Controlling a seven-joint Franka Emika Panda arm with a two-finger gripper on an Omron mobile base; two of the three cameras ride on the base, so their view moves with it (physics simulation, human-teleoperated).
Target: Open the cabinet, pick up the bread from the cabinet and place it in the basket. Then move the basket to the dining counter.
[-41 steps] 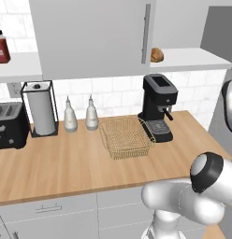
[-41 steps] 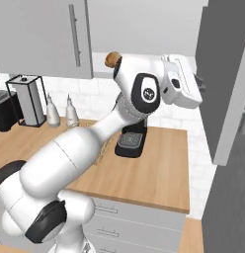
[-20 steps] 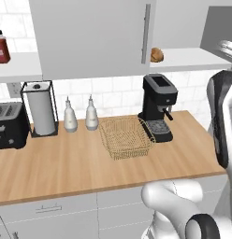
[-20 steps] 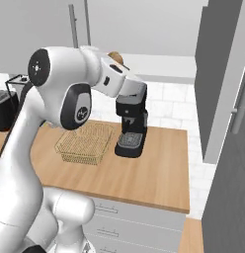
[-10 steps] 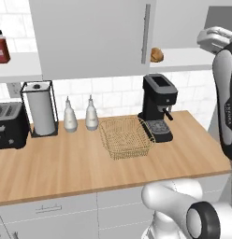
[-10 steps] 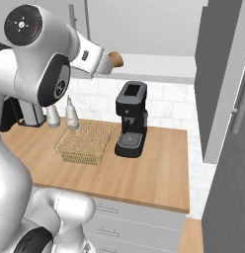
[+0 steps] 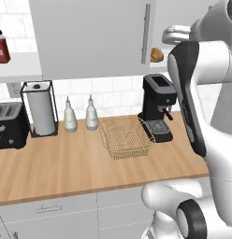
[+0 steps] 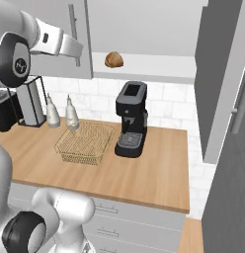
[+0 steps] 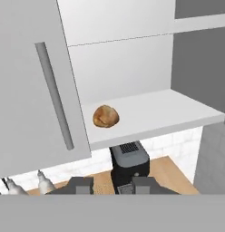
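Sitting on cabinet [image 9: 132,118] shelf: bread [image 9: 105,116] | beside: closed door [image 9: 28,90]

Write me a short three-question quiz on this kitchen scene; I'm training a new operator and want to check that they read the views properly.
1. True or false: the bread lies on the shelf of the open cabinet.
2. What stands just right of the basket in the left base view? A) toaster B) coffee machine C) paper towel roll
3. Fill in: the basket holds ____.

Key
1. True: the bun sits on the pale shelf, right of the door with the bar handle.
2. B: the toaster and the paper towel roll stand far left.
3. Nothing.
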